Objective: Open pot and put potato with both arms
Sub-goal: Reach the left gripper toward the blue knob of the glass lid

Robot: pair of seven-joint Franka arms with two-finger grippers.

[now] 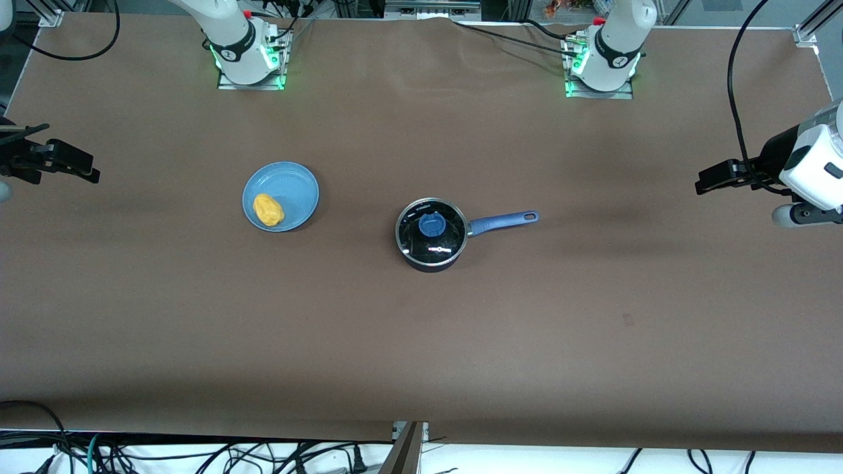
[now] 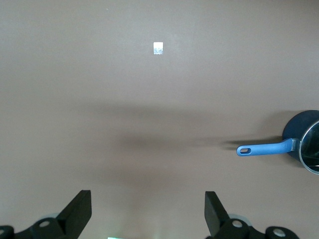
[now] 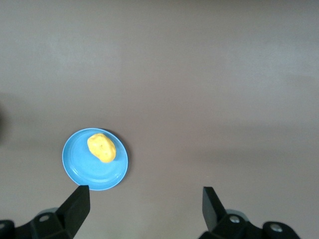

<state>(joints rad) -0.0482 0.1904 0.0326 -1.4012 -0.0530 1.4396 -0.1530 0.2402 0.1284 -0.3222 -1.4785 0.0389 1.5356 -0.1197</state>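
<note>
The black pot (image 1: pixel 431 234) stands mid-table with its glass lid and blue knob (image 1: pixel 433 227) on, its blue handle (image 1: pixel 504 222) toward the left arm's end. The potato (image 1: pixel 268 209) lies on a blue plate (image 1: pixel 296 187) toward the right arm's end. My left gripper (image 1: pixel 703 181) is open and empty, up over the left arm's end of the table. Its wrist view shows its gripper (image 2: pixel 148 209), the pot (image 2: pixel 306 142) and its handle (image 2: pixel 264 148). My right gripper (image 1: pixel 79 164) is open and empty over the right arm's end. Its wrist view shows its gripper (image 3: pixel 145 206), the potato (image 3: pixel 101 148) and the plate (image 3: pixel 79 164).
The brown table (image 1: pixel 421 342) runs wide around the pot and the plate. Both arm bases (image 1: pixel 247 56) stand along the edge farthest from the front camera. A small white tag (image 2: pixel 158 48) lies on the table in the left wrist view.
</note>
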